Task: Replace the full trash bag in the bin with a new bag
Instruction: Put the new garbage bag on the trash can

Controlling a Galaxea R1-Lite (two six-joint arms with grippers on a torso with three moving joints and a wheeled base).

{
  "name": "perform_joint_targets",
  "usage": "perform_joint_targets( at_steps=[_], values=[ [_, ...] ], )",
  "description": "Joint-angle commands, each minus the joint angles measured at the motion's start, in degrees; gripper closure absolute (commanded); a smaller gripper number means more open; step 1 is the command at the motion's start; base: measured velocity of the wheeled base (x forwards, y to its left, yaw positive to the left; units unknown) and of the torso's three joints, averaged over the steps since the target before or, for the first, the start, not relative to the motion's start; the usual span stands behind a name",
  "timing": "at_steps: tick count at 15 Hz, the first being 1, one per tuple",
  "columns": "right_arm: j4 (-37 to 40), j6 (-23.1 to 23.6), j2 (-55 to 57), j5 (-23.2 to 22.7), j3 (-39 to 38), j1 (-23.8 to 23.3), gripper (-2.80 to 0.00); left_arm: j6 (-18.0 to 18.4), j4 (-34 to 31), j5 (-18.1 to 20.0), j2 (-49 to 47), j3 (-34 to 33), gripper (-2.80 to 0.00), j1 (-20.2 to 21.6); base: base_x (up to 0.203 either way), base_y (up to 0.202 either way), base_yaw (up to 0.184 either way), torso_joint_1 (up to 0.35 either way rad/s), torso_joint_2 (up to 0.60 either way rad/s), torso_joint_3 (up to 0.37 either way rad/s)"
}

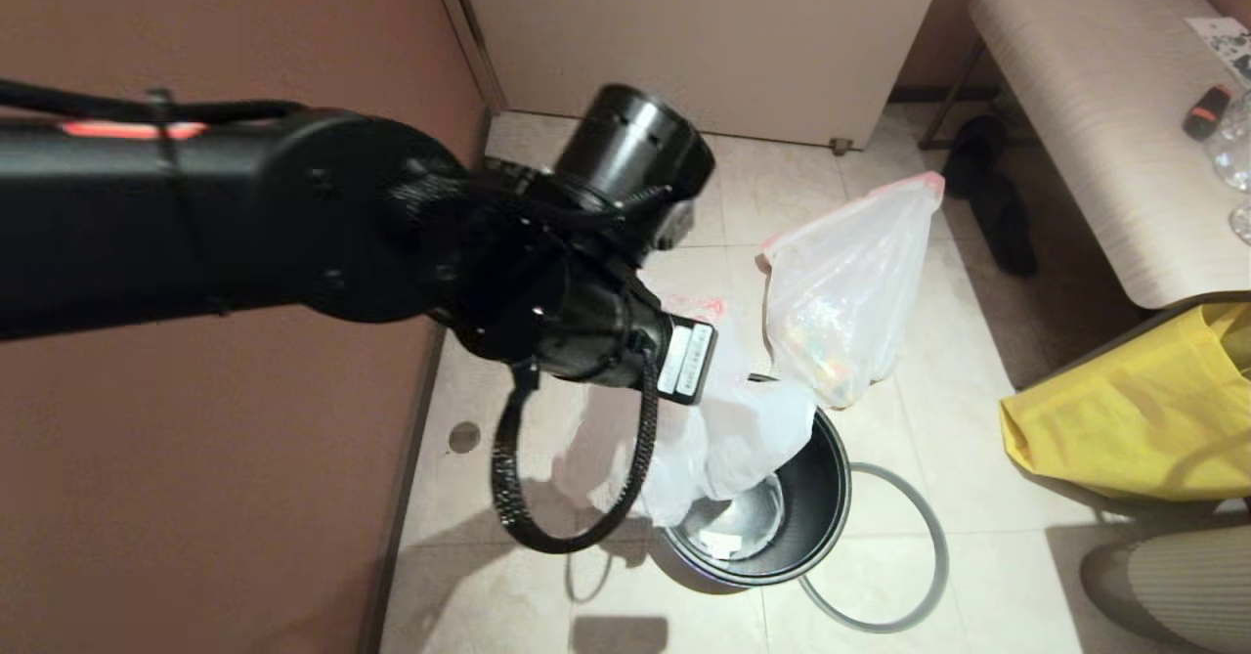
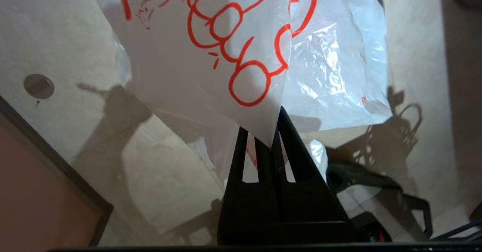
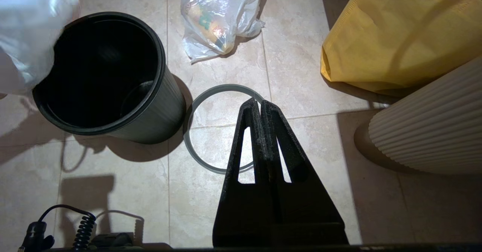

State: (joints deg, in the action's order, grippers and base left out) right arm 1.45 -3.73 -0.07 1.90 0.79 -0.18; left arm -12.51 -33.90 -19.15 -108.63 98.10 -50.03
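1. bin stands empty and unlined on the tiled floor; its grey hoop rim lies flat just beside it, off the bin.
2. full trash bag sits slumped on the floor just beyond the bin, already out, rubbish showing through.
3. new bag hangs from my left gripper, which is clamped on a fold of the film beyond the bin's far-left edge; part of it drapes over the rim.
4. my right gripper is pinched closed on nothing, parked above the hoop.
5. risk, as i judge it: i hold one thin layer, so the mouth may stay collapsed and the bag could slide outside the bin, or the film could tear or slip free.
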Motion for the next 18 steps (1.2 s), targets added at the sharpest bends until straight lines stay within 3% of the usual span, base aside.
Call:
perform_joint_targets(
  at_steps=[1,4,11,16,18],
  values=[
    [-0.04,0.04,0.07,0.03,0.0,0.01,0.0,-0.1,-1.91,-0.32,-8.58,3.51,0.0,-1.4,0.0,0.0,0.0,0.0,0.0,0.0],
    [0.01,0.01,0.07,0.03,0.0,0.01,0.0,1.47,-2.03,-2.23,-19.99,11.91,0.0,-2.77,0.0,0.0,0.0,0.0,0.0,0.0],
    [0.04,-0.05,0.07,0.03,0.0,0.01,0.0,15.87,25.9,-3.4,-37.61,13.95,0.0,-1.57,0.0,0.0,0.0,0.0,0.0,0.0],
    [0.0,-0.02,0.07,0.03,0.0,0.01,0.0,19.06,37.9,-2.95,-48.07,14.05,0.0,0.97,0.0,0.0,0.0,0.0,0.0,0.0],
    [0.04,-0.04,0.07,0.03,0.0,0.01,0.0,20.94,41.21,-0.47,-51.38,14.12,0.0,2.06,0.0,0.0,0.0,0.0,0.0,0.0]
  ],
)
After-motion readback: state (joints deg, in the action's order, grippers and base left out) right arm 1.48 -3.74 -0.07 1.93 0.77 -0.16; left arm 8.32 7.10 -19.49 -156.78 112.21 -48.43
